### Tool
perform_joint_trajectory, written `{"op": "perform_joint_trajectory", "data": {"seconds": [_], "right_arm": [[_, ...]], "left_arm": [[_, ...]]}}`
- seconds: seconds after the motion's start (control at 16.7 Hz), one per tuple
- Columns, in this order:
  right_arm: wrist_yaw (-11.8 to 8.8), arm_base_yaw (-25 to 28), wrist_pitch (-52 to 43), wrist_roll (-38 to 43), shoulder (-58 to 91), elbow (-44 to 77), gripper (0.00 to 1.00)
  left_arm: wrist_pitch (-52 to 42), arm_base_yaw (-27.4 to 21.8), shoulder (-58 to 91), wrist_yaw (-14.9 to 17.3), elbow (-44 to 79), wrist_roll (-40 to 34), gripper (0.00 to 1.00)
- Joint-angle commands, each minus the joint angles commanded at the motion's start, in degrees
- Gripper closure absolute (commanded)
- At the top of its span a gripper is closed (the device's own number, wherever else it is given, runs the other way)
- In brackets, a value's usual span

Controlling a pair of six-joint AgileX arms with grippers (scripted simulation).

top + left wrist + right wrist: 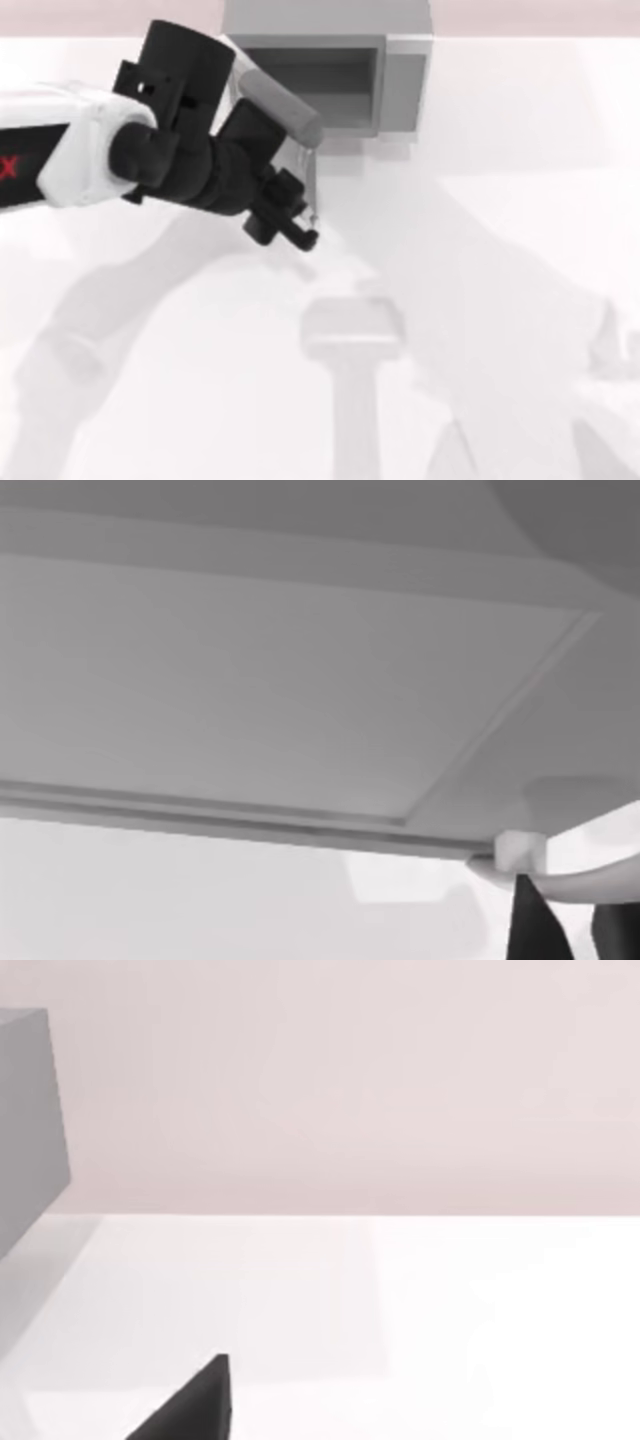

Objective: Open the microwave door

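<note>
The microwave (pixel 330 60) sits at the far edge of the table (pixel 500 250), its dark cavity facing the near side and already exposed. The microwave door (pixel 285 105) has swung out on the hinge at the microwave's left front corner and now stands roughly halfway open, its free edge reaching away from the oven toward the near side. The door's long axis runs from that hinge outward and slightly toward the top view's right, and its outer face is turned toward the left arm.

The left gripper (pixel 305 222) is at the door's free edge, just in front of the microwave's opening, where the pale handle (pixel 520 852) sits. Holding there makes sense: the edge farthest from the hinge gives the most leverage for swinging the panel. In the left wrist view two dark fingers (pixel 535 930) rise to the handle and appear closed around it, though the contact itself is only partly shown, so the grip is probable rather than certain.

The right arm is parked off the microwave's right side; whether its pincer is open cannot be told.
</note>
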Motion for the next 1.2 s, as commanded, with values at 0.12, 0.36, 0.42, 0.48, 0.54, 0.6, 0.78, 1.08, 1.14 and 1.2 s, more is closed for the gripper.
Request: {"op": "perform_joint_trajectory", "data": {"seconds": [0.12, 0.36, 0.42, 0.48, 0.54, 0.6, 0.78, 1.08, 1.14, 1.2], "right_arm": [[0.0, 0.0, 0.0, 0.0, 0.0, 0.0, 0.00], [0.0, 0.0, 0.0, 0.0, 0.0, 0.0, 0.00], [0.0, 0.0, 0.0, 0.0, 0.0, 0.0, 0.00], [0.0, 0.0, 0.0, 0.0, 0.0, 0.0, 0.00], [0.0, 0.0, 0.0, 0.0, 0.0, 0.0, 0.00], [0.0, 0.0, 0.0, 0.0, 0.0, 0.0, 0.00], [0.0, 0.0, 0.0, 0.0, 0.0, 0.0, 0.00], [0.0, 0.0, 0.0, 0.0, 0.0, 0.0, 0.00], [0.0, 0.0, 0.0, 0.0, 0.0, 0.0, 0.00], [0.0, 0.0, 0.0, 0.0, 0.0, 0.0, 0.00]], "left_arm": [[0.0, 0.0, 0.0, 0.0, 0.0, 0.0, 1.00], [-0.5, 0.3, -0.1, 1.2, -0.3, 1.2, 1.00], [-0.6, 0.6, -0.3, 1.6, -0.2, 1.7, 1.00], [-0.8, 1.0, -0.4, 2.0, -0.2, 2.5, 1.00], [-1.0, 1.3, -0.5, 2.4, -0.3, 3.2, 1.00], [-1.2, 1.5, -0.5, 2.6, -0.4, 3.6, 1.00], [-1.2, 1.5, -0.5, 2.6, -0.4, 3.6, 1.00], [-1.2, 1.5, -0.5, 2.6, -0.4, 3.6, 1.00], [-1.2, 1.5, -0.5, 2.6, -0.4, 3.6, 1.00], [-1.2, 1.5, -0.5, 2.6, -0.4, 3.6, 1.00]]}}
